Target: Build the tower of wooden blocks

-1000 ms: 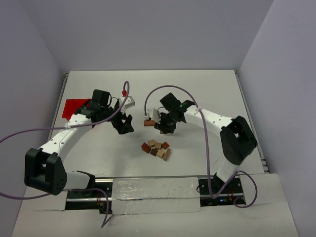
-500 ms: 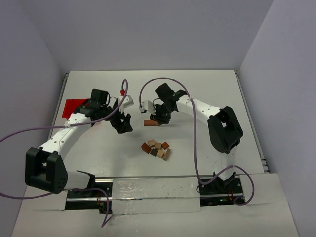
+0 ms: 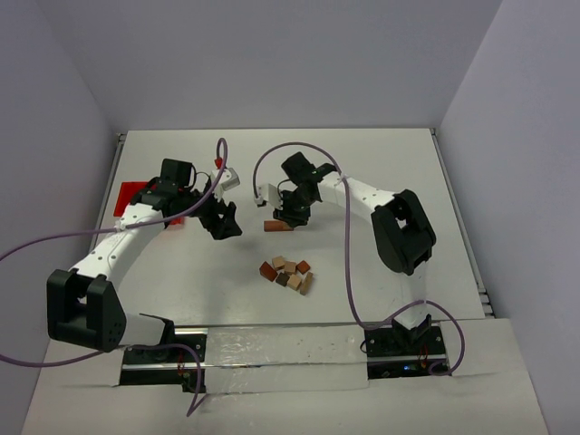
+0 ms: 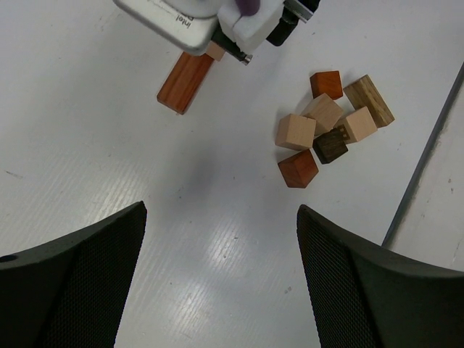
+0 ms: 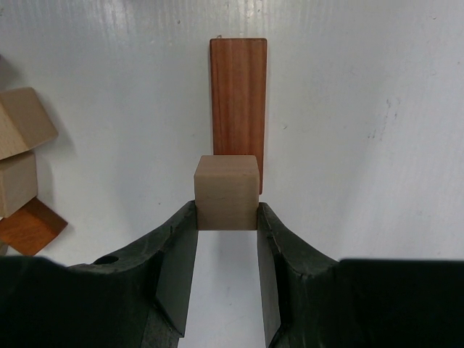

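Right wrist view gives me what the overhead hides: my right gripper [image 5: 226, 217] is clamped snugly on a tan cube [image 5: 226, 190], poised at the near end of the reddish bar [image 5: 238, 94] lying flat on the table [image 5: 362, 72]. Whether cube and bar touch, I can't tell. I judge the tower barely begun, with only the base laid. Left wrist view shows the other wood blocks [image 4: 330, 130] heaped loose nearby, and my left gripper [image 4: 221, 232] spread wide, holding nothing.
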### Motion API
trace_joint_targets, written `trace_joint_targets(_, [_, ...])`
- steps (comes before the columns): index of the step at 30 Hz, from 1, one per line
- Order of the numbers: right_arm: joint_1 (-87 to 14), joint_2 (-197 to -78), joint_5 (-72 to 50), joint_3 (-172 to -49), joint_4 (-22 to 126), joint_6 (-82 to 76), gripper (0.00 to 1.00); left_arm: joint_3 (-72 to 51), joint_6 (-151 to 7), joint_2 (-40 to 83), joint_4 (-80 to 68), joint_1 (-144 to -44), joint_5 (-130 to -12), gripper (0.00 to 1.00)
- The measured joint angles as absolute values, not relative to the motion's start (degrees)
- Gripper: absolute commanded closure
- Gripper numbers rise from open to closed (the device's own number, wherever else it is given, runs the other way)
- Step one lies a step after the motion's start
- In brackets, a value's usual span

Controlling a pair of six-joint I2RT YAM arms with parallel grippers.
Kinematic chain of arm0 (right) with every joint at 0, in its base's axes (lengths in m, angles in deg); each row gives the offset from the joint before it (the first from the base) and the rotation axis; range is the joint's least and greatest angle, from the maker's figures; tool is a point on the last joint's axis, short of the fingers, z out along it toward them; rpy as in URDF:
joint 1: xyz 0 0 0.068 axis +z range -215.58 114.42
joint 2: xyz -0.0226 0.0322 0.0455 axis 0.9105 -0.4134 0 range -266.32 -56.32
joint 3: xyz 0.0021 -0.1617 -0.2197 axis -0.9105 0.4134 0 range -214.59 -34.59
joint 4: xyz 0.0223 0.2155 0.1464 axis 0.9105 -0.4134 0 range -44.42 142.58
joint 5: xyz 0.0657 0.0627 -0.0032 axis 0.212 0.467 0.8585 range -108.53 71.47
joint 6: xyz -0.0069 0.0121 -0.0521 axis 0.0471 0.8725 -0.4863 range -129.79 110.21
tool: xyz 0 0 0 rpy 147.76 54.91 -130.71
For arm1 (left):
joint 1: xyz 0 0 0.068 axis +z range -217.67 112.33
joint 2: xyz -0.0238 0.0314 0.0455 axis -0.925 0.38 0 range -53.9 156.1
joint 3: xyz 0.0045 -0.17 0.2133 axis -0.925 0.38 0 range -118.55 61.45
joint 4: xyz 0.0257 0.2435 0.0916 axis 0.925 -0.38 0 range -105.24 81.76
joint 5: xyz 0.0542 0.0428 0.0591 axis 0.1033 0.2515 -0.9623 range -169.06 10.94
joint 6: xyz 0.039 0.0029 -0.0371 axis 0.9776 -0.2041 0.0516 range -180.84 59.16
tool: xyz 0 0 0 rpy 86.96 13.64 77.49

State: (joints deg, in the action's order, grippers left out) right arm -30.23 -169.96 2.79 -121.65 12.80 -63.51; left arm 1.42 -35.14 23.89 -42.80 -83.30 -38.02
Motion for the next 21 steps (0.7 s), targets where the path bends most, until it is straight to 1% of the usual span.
trace_joint_targets(21, [-30.2, -172.2, 3.6, -124.0, 12.7, -65.0, 0.82, 1.4, -35.1, 24.9, -42.8, -83.2, -37.8, 0.10])
